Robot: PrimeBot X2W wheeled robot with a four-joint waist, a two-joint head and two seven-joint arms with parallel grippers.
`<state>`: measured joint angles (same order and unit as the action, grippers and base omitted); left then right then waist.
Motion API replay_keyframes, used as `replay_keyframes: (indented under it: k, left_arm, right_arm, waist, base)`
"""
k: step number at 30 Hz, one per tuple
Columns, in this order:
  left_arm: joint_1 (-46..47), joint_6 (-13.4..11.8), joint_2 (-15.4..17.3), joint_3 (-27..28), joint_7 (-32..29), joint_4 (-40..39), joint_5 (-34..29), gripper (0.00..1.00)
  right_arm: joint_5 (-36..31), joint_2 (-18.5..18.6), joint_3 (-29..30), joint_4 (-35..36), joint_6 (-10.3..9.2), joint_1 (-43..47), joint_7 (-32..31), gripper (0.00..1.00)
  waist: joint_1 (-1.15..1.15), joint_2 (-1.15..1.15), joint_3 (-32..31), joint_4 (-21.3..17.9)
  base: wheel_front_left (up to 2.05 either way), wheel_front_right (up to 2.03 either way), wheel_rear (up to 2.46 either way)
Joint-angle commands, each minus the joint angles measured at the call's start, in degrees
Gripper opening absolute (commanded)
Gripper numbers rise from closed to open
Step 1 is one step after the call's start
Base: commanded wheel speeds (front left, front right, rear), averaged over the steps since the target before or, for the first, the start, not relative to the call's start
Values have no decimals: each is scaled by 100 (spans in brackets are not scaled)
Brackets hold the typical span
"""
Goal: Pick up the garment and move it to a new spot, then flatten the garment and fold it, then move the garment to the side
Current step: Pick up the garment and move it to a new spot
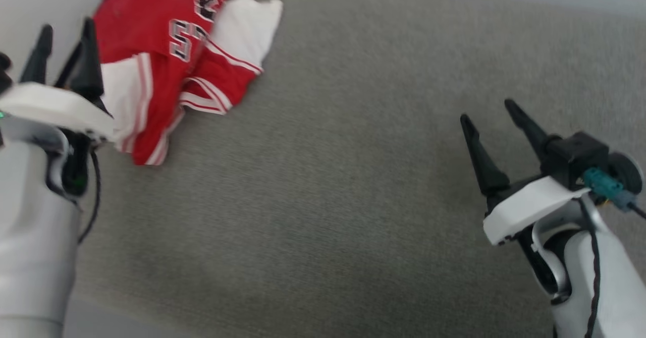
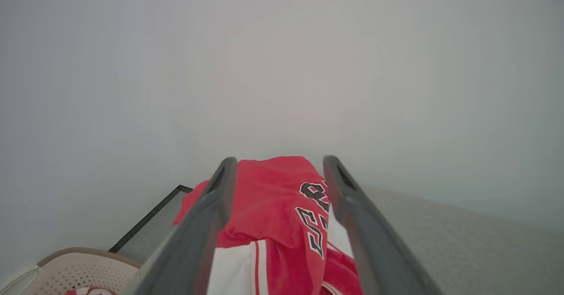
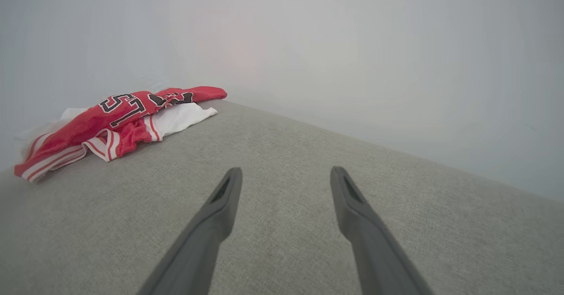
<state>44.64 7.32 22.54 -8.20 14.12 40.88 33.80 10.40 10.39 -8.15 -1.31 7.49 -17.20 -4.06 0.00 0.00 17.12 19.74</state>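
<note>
The right pincer [image 3: 285, 171] gapes over grey upholstery [image 3: 308, 242], perhaps hovering; the garment [image 3: 119, 116] lies crumpled well apart.

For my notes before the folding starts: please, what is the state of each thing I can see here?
garment: crumpled, lying on the grey surface, not held.
left gripper: open, empty, close to the garment.
right gripper: open, empty, far from the garment.
basket: holds something red-white.

My left gripper [image 1: 68, 25] sits just beside the garment's [image 1: 146, 35] left edge, its two fingers spread wide and empty; I cannot tell whether they touch the cloth. My right gripper [image 1: 485, 110] is well apart from the garment, off to its right, fingers also spread, holding nothing and leaning toward it.
</note>
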Motion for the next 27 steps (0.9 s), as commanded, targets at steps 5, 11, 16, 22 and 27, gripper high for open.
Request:
replay_keyframes:
  k: [5,11,16,22,27]
  left_arm:
    - [662,17,202,-309,-134,699,417,100]
    - [1297,18,351,-567,-547,1549,774,100]
    - [1743,18,330,-744,-1161,2167,1007,100]
    - [2060,-6,132,-902,-2301,2981,1126,100]
    - [1918,-164,-123,-1023,-3508,3324,1193,100]
  right_arm:
    - [-111,98,-50,358,0,-258,-157,100]
    - [-179,178,-90,709,0,-423,-347,100]
    - [-246,197,-122,974,0,-477,-491,100]
    - [-321,200,-126,1181,0,-503,-610,100]
    - [-357,182,-178,1268,0,-571,-667,100]
  waist:
    - [0,0,724,-424]
    - [0,0,1180,-630]
    - [0,0,1483,-721]
    - [0,0,1723,-755]
    - [0,0,1821,-780]
  base:
    - [0,0,0]
    - [0,0,0]
    - [0,0,0]
    - [0,0,0]
    - [0,0,0]
